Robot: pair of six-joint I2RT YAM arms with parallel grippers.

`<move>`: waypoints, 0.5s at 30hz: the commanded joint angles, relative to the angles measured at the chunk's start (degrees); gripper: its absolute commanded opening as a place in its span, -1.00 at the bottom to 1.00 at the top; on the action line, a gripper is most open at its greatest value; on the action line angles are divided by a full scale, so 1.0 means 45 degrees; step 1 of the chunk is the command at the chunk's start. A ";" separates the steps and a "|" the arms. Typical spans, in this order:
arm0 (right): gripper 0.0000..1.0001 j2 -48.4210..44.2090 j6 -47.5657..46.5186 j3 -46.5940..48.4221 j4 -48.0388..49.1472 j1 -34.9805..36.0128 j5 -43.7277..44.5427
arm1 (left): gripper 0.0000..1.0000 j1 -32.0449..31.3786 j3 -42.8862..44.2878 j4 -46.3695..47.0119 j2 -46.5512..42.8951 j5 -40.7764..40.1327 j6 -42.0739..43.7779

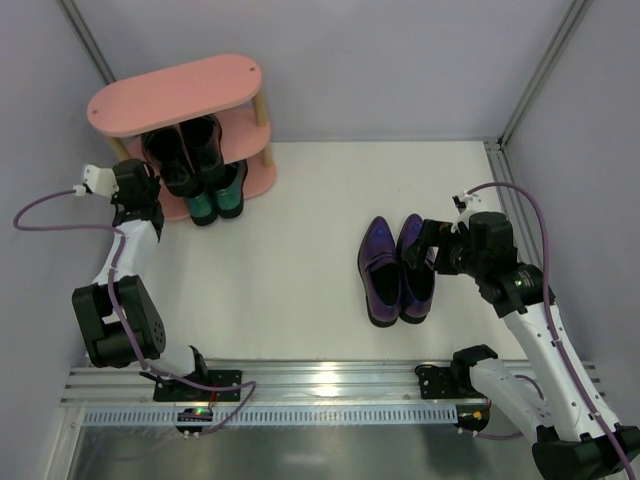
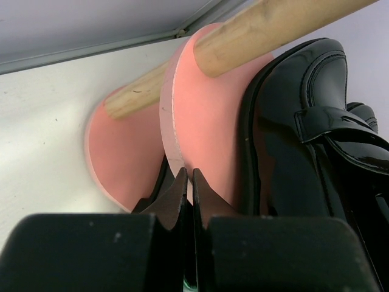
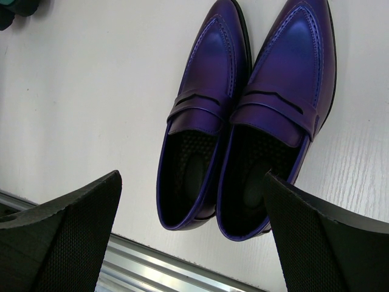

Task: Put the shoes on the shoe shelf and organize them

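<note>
The pink shoe shelf [image 1: 175, 95] stands at the far left. A black pair [image 1: 185, 150] sits on its middle board and a teal pair [image 1: 218, 195] on its bottom board. My left gripper [image 1: 150, 195] is shut and empty at the shelf's left end. In the left wrist view its tips [image 2: 188, 182] are against a pink board [image 2: 206, 121], beside a black shoe [image 2: 304, 140]. The purple pair [image 1: 395, 268] lies side by side on the table, toes pointing away. My right gripper [image 1: 424, 245] is open wide, above the heels of the purple pair [image 3: 243, 109], touching neither shoe.
A pale wooden post [image 2: 273, 27] crosses above the board. A metal rail [image 1: 320, 385] runs along the table's near edge, just behind the purple heels. Grey walls and a frame post [image 1: 540, 70] bound the back and right. A teal shoe tip [image 3: 12, 9] shows far left.
</note>
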 commanded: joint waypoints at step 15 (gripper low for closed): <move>0.95 -0.0227 -0.0008 -0.0122 0.0460 0.0058 -0.0135 | -0.21 -0.0265 -0.0810 0.0296 -0.3014 0.0571 0.0382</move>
